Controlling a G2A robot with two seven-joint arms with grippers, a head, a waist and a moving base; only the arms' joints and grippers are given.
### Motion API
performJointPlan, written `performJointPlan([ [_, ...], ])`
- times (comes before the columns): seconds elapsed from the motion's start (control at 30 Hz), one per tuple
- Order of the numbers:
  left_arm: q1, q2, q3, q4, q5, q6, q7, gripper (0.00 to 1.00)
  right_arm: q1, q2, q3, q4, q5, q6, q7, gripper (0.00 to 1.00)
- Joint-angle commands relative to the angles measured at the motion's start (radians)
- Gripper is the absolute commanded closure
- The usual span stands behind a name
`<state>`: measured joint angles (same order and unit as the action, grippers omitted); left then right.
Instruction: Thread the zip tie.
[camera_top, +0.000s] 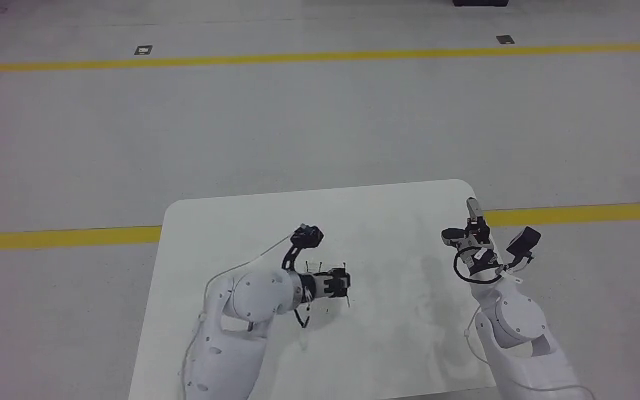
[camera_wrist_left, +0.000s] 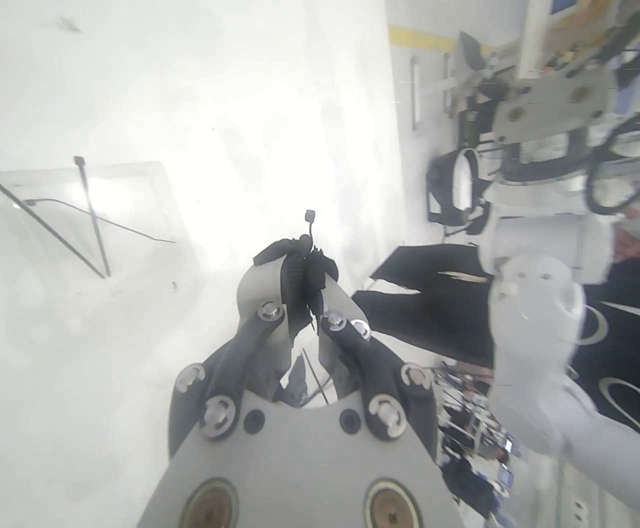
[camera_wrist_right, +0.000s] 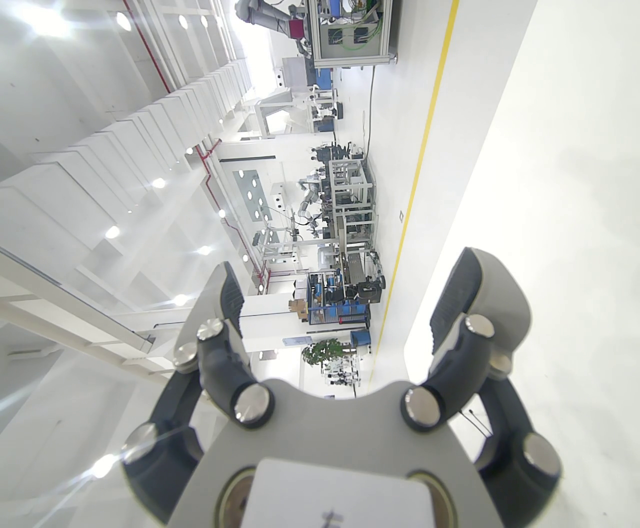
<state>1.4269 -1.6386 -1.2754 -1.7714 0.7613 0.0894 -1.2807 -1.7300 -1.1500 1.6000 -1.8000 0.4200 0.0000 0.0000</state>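
Top view: my L gripper sat near the middle of the white table, tips toward 3 o'clock, w/ my R gripper well apart, by the table's 2 o'clock corner. L wrist view: my fingers were clenched on the black zip tie, its head end poking out just past the tips above the tabletop, its thin tail running back btw the fingers. R wrist view: my R jaws stood wide apart, released, at the table's edge.
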Motion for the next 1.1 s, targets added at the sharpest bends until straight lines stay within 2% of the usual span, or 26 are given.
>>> performJointPlan([
  [0.0, -0.017, 0.009, -0.036, 0.005, -0.075, -0.004, -0.066, 1.00, 0.000, 0.000, 0.000, 0.000, 0.000, 0.000, 0.000, 0.00],
  [0.07, -0.033, 0.020, -0.055, 0.022, -0.123, -0.017, -0.109, 1.00, 0.000, 0.000, 0.000, 0.000, 0.000, 0.000, 0.000, 0.00],
  [0.27, -0.051, 0.058, -0.062, 0.065, -0.273, -0.059, -0.109, 1.00, 0.000, 0.000, 0.000, 0.000, 0.000, 0.000, 0.000, 0.00],
  [0.3, -0.056, 0.063, -0.065, 0.063, -0.266, -0.066, -0.109, 1.00, 0.000, 0.000, 0.000, 0.000, 0.000, 0.000, 0.000, 0.00],
  [0.53, -0.056, 0.063, -0.065, 0.063, -0.266, -0.066, -0.109, 1.00, 0.000, 0.000, 0.000, 0.000, 0.000, 0.000, 0.000, 0.00],
  [0.6, -0.049, 0.064, -0.059, 0.083, -0.269, -0.058, -0.079, 1.00, 0.000, 0.000, 0.000, 0.000, 0.000, 0.000, 0.000, 0.00],
  [0.67, -0.062, 0.070, -0.045, 0.097, -0.274, -0.062, -0.079, 1.00, 0.000, 0.000, 0.000, 0.000, 0.000, 0.000, 0.000, 0.00],
  [0.73, -0.074, 0.079, -0.052, 0.084, -0.267, -0.056, -0.090, 1.00, 0.000, 0.000, 0.000, 0.000, 0.000, 0.000, 0.000, 0.00],
  [0.83, -0.078, 0.093, -0.081, 0.043, -0.258, -0.055, -0.104, 1.00, 0.000, 0.000, 0.000, 0.000, 0.000, 0.000, 0.000, 0.00],
  [0.97, -0.060, 0.117, -0.128, -0.015, -0.254, -0.069, -0.109, 1.00, 0.000, 0.000, 0.000, 0.000, 0.000, 0.000, 0.000, 0.00],
  [1.07, -0.043, 0.137, -0.156, -0.048, -0.259, -0.063, -0.109, 1.00, 0.000, 0.000, 0.000, 0.000, 0.000, 0.000, 0.000, 0.00],
])
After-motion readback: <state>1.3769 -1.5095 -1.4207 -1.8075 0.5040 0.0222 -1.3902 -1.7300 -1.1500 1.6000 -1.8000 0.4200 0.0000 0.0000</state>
